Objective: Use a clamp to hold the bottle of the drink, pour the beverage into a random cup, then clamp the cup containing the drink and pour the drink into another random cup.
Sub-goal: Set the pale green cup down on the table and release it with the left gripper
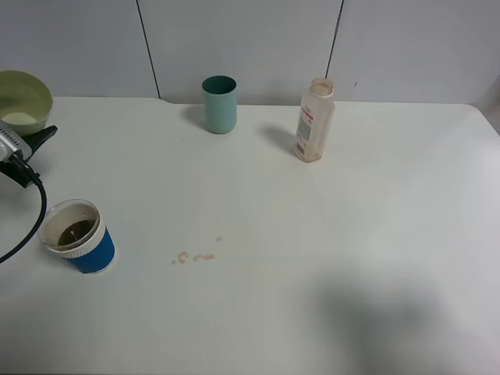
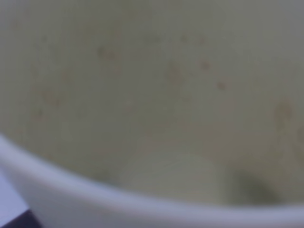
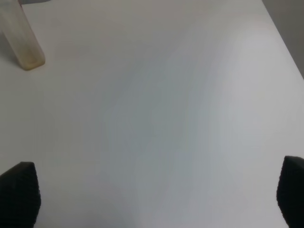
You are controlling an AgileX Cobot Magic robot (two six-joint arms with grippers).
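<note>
We see the beverage point(image 1: 74, 232) already in the blue cup point(image 1: 80, 237), near left on the bench point(image 1: 328, 258). Our left fingers grip the emptied yellow-green tumbler point(image 1: 23, 101) at far left; right fingers point(image 3: 289, 194) gape wide; only setting it down remains, we judge.

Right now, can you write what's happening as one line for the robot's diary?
left gripper: shut on yellow-green cup, lifted, looks emptied | right gripper: open, idle | blue cup: holds brown drink | bottle: upright, looks empty | table: small spill

— What sort of place is shown?
— A lab-style test bench is suggested: a bare white table point(image 1: 312, 258) is backed by plain grey wall panels point(image 1: 234, 39) along the frame's top.
</note>
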